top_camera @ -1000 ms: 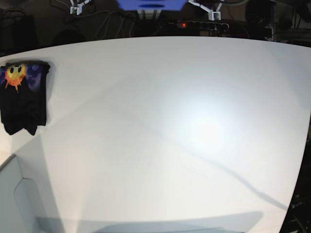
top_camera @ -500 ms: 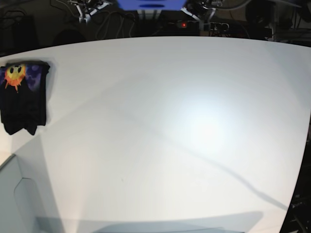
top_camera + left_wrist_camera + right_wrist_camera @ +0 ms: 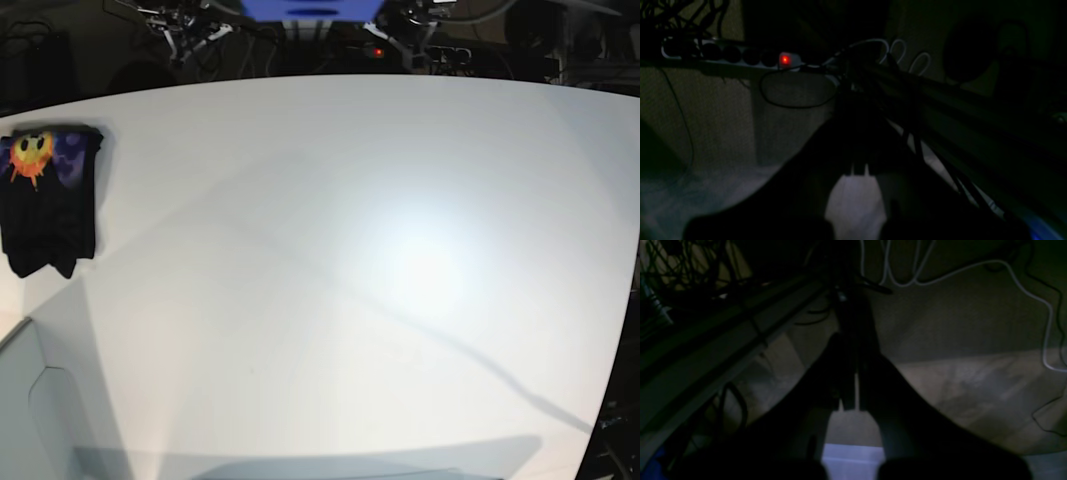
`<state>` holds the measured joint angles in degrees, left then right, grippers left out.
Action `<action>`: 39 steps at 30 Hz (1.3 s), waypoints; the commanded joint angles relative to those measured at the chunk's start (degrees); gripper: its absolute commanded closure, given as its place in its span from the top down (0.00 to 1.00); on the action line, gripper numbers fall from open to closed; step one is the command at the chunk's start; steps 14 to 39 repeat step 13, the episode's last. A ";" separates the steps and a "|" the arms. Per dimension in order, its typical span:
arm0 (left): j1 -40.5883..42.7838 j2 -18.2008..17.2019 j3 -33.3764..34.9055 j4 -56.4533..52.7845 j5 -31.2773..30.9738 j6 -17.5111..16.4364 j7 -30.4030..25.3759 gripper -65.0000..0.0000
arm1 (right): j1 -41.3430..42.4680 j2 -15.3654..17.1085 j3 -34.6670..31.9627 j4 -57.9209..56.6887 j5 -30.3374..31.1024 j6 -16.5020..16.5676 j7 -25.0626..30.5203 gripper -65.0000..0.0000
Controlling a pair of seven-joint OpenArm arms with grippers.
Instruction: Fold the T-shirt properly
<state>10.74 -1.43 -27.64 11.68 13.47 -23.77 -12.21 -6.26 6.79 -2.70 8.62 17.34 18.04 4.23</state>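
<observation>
The black T-shirt (image 3: 48,198) lies folded into a narrow rectangle at the far left of the white table (image 3: 350,250), with the yellow-orange sun face and purple print on top at its far end. Both grippers are off the table, past its far edge. My left gripper (image 3: 412,40) is at the top right of centre and my right gripper (image 3: 185,32) at the top left. In the dark left wrist view the left gripper (image 3: 853,100) looks shut and empty. In the right wrist view the right gripper (image 3: 853,320) also looks shut and empty, over the floor.
A power strip with a red light (image 3: 784,59) and loose cables (image 3: 1023,280) lie behind the table; the light also shows in the base view (image 3: 377,50). A pale grey box edge (image 3: 40,410) stands at the front left corner.
Both grippers have turned and drawn back lower behind the table's far edge. The folded T-shirt has not moved.
</observation>
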 commanded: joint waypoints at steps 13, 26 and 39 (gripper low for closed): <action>-1.91 -0.19 0.08 -0.30 0.55 -0.27 -0.06 0.01 | -0.46 -0.94 0.28 0.04 0.37 0.20 -0.05 0.00; -1.91 -0.19 0.08 -0.30 0.55 -0.27 -0.06 0.01 | -0.46 -0.94 0.28 0.04 0.37 0.20 -0.05 0.00; -1.91 -0.19 0.08 -0.30 0.55 -0.27 -0.06 0.01 | -0.46 -0.94 0.28 0.04 0.37 0.20 -0.05 0.00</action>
